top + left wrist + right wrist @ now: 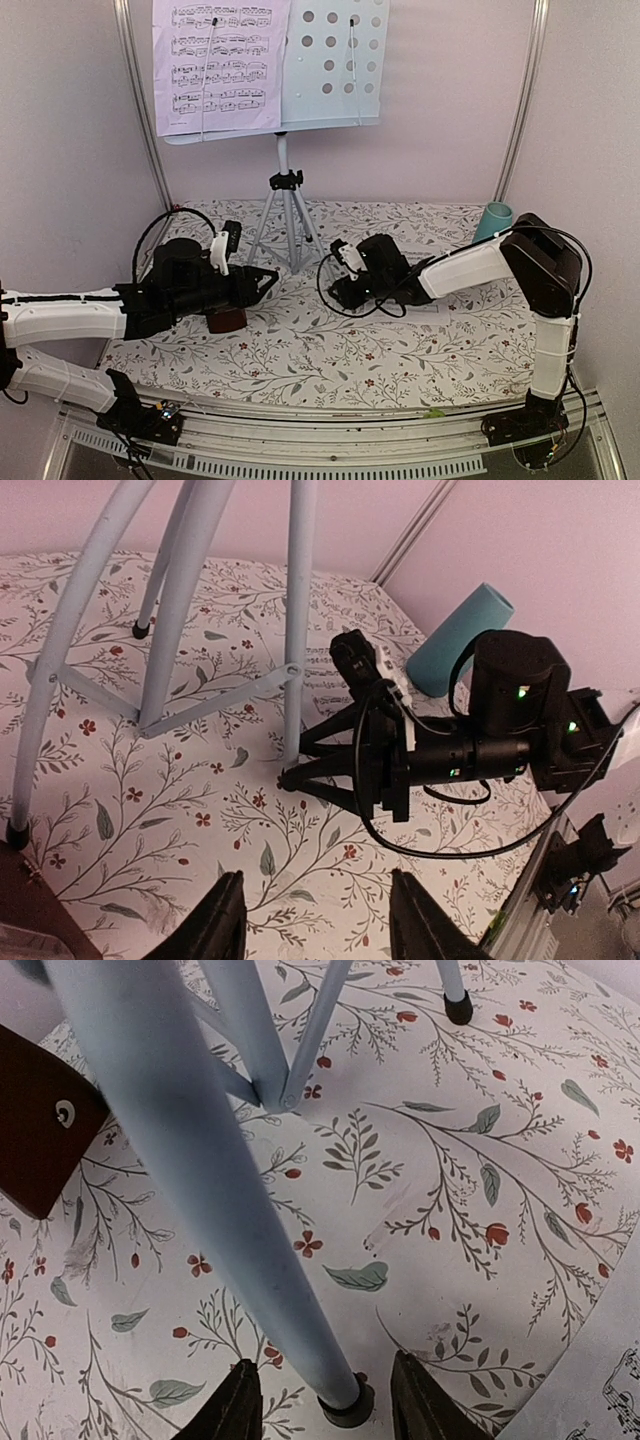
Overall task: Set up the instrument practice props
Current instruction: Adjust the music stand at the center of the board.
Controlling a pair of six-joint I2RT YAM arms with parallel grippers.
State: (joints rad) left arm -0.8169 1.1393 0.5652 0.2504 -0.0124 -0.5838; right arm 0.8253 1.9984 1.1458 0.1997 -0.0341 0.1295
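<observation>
The pale-blue perforated music stand point(335, 60) stands at the back on silver tripod legs point(285, 215), with one sheet-music page point(215, 65) on its left half. My right gripper point(330, 1405) is open, with one tripod leg's foot point(345, 1405) between its fingers and not gripped. Another sheet-music page point(610, 1380) lies on the cloth at that gripper's right. The dark-red-brown metronome point(228, 318) sits beneath my left arm and also shows in the right wrist view point(40, 1130). My left gripper point(320, 930) is open and empty above the cloth, facing the right gripper point(300, 770).
A teal cup point(493, 220) stands at the back right, behind my right arm; it also shows in the left wrist view point(460, 640). The floral tablecloth point(330, 350) covers the table. Pink walls and silver frame posts point(140, 110) close the back and sides.
</observation>
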